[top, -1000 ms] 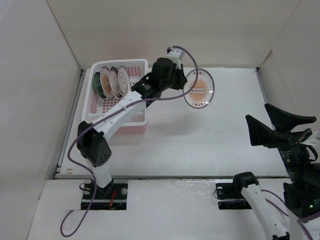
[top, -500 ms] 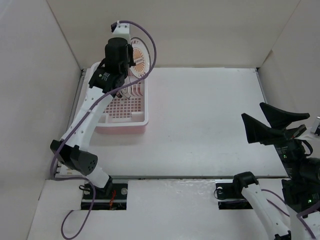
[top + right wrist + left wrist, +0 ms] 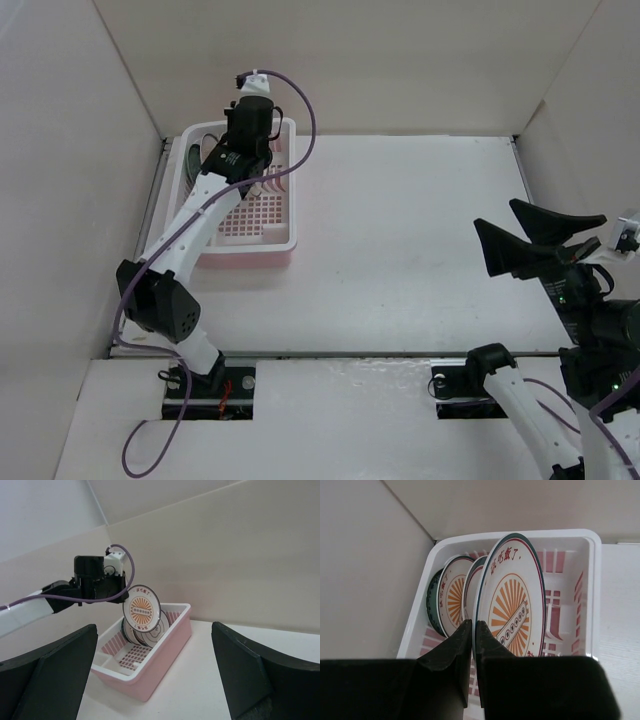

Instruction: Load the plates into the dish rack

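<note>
Well, the left claw (image 3: 473, 624) is pinching the rim of a sunburst plate (image 3: 515, 605); its two fingers are pressed tight on the edge, one on each face; the plate sticks straight out ahead of the fingertips, standing on its edge, not lying flat; below the claw and the plate is the dish rack (image 3: 555, 532); off to the claw's left, as its own camera sees it, the other plates (image 3: 452, 597) stand in a row in the rack, and three of them show; the held plate faces about the same way as they do and is just beside the last one in the row; seen from the right wrist it sits higher than its neighbours, and I cannot tell if its low edge touches the rack; no plate lies out on the table (image 3: 400, 230), so the job looks nearly done; the next move looks like a short push ahead of the fingertips, down into the rack, keeping the plate upright so it does not bump the one beside it; the right claw (image 3: 493, 214) is spread wide, holds nothing, and is well apart from the rack; the left arm is much nearer.
</note>
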You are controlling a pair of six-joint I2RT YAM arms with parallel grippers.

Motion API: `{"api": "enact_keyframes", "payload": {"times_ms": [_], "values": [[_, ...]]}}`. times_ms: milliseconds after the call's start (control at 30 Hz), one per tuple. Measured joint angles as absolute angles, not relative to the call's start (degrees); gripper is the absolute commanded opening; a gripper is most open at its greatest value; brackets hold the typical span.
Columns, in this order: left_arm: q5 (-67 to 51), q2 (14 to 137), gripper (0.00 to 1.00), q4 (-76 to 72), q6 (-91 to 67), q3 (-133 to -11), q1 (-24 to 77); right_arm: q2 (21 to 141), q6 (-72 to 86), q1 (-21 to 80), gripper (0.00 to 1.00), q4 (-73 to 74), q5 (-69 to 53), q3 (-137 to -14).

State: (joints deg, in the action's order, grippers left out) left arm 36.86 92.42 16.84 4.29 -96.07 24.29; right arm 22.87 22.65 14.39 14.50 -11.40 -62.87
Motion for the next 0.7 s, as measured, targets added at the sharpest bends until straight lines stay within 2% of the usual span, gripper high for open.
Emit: {"api": "enact_keyframes", "payload": {"times_ms": [233, 700], "values": [[39.29, 94.76, 0.00, 11.60, 8.49, -93.27, 24.27, 23.94, 22.65, 14.39, 1.00, 14.48, -12.03, -62.87], [37.06, 101.49, 0.00, 1.61, 14.90, -89.71, 23.94, 25.08, 22.41, 15.07, 1.00, 14.39, -12.51, -62.85]]}}
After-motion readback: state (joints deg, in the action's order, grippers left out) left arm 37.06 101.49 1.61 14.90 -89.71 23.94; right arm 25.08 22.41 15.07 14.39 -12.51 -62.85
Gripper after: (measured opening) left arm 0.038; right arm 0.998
